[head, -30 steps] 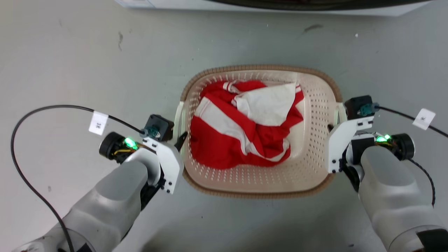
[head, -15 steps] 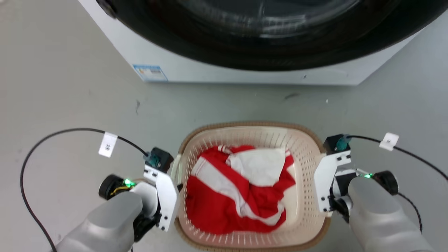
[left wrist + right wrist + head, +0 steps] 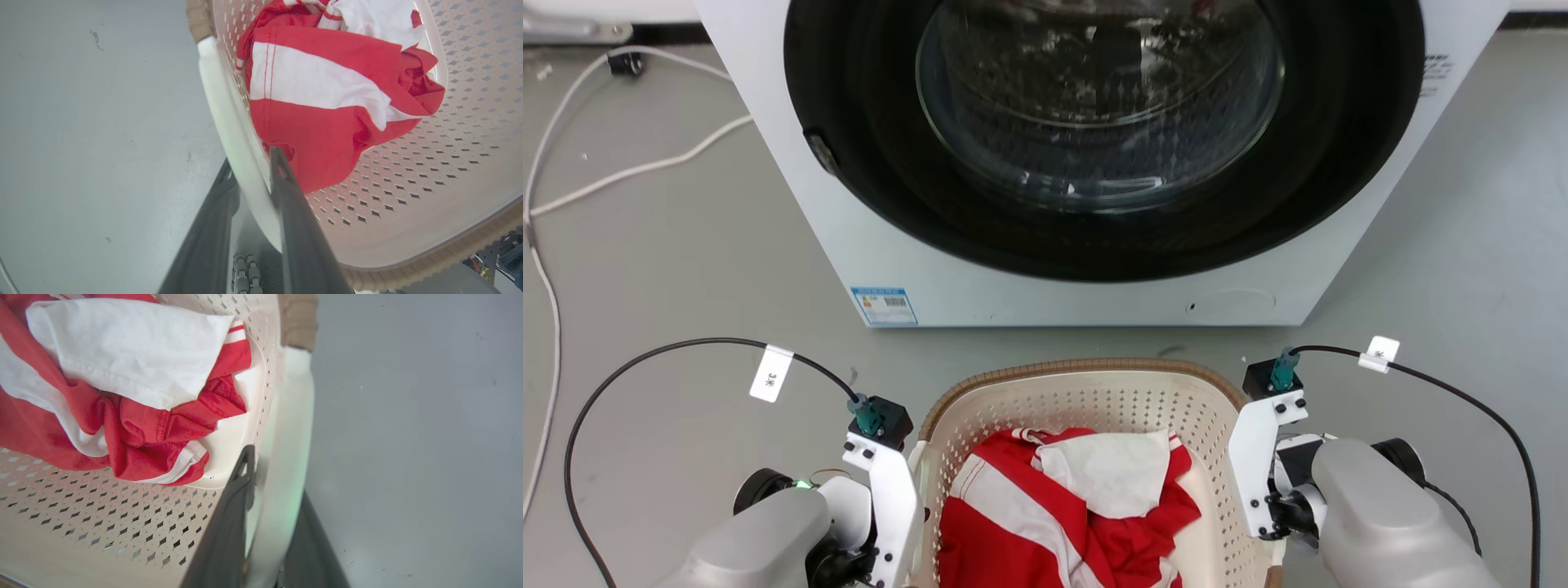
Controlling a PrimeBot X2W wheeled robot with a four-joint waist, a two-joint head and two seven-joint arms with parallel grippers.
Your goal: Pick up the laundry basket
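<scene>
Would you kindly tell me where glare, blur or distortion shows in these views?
Head view: sharp, with bright reflections on the washing machine door glass. Left wrist view: wide-angle curving of the laundry basket rim, close jaws soft, faint green cast on the left handle. Right wrist view: same green cast on the right handle, jaws blurred.

We see a red-and-white striped garment (image 3: 327, 94) crumpled between the left end effector (image 3: 251, 161) and the right end effector (image 3: 276, 473). Ahead of both stands a white front-loading washing machine (image 3: 1045, 302) with a dark round glass door (image 3: 1094, 106). White cables (image 3: 637, 170) trail over the grey floor (image 3: 686, 269), well beyond the left one.
</scene>
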